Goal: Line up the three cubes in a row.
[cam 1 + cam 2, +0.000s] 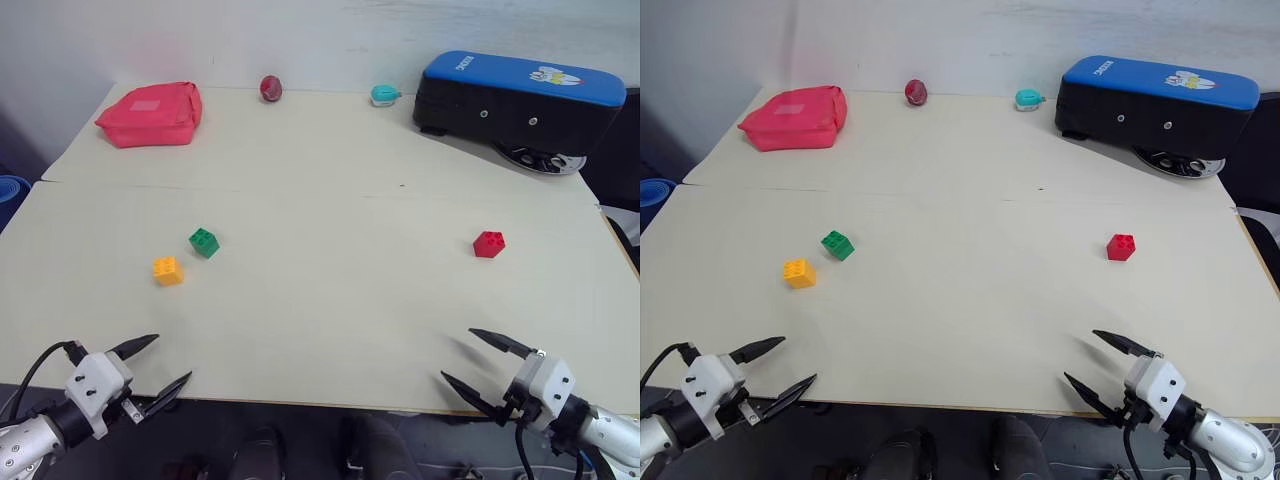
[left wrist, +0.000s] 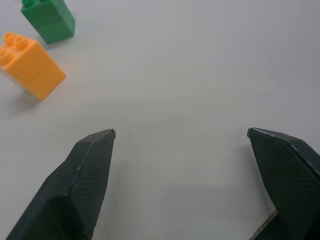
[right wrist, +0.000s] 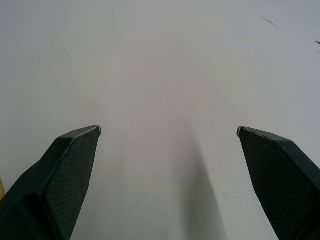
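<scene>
Wide open, empty: left gripper (image 1: 158, 365) and right gripper (image 1: 485, 360). Ahead of left jaws, yellow-orange cube (image 1: 168, 270) just beside green cube (image 1: 204, 242); red cube (image 1: 488, 244) beyond right jaws. Probably light, rigid, slick plastic; best pinched across flat sides, below studs.

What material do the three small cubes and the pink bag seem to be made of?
The green cube, orange cube and red cube look like hard, smooth moulded plastic: crisp edges and round studs on top. The pink bag seems to be soft fabric, since its shape sags and its seams show.
</scene>
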